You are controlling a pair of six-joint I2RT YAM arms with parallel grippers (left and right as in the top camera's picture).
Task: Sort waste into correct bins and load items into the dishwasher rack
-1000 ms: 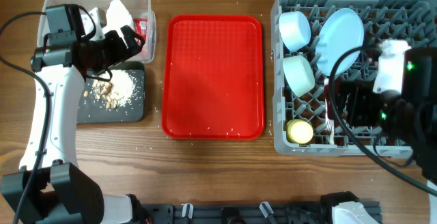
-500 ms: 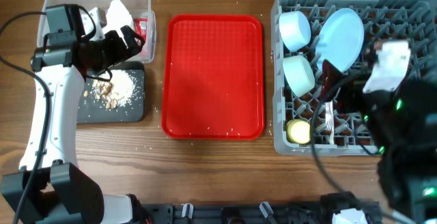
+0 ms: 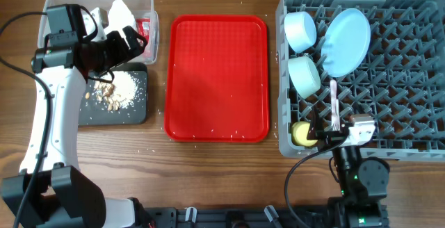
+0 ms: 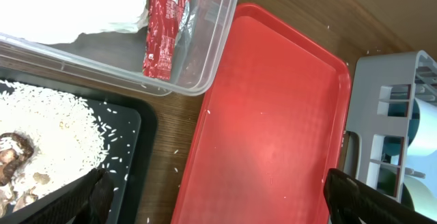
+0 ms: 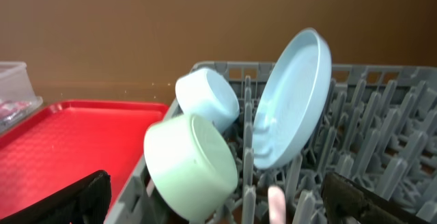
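The grey dishwasher rack (image 3: 417, 68) holds the white bowl (image 3: 300, 30), the teal bowl (image 3: 304, 76), the pale blue plate (image 3: 347, 42), the yellow cup (image 3: 304, 133) and a white utensil (image 3: 334, 106). My right gripper (image 3: 338, 136) is open and empty at the rack's front edge. Its wrist view faces the teal bowl (image 5: 191, 166), white bowl (image 5: 207, 98) and plate (image 5: 293, 108). The clear tub (image 3: 154, 9) holds the napkin (image 3: 119, 9) and red wrapper (image 4: 164, 29). Food scraps (image 3: 111, 89) lie in the black tray (image 3: 132, 111). My left gripper (image 3: 131, 42) is open and empty above the two bins.
The flat red tray (image 3: 217, 75) lies between the bins and the rack, with a few crumbs on it. It also shows in the left wrist view (image 4: 273, 115) and the right wrist view (image 5: 61, 138). Rice grains are scattered on the wooden table.
My right arm has come down at the rack's front edge. The left arm has not moved.
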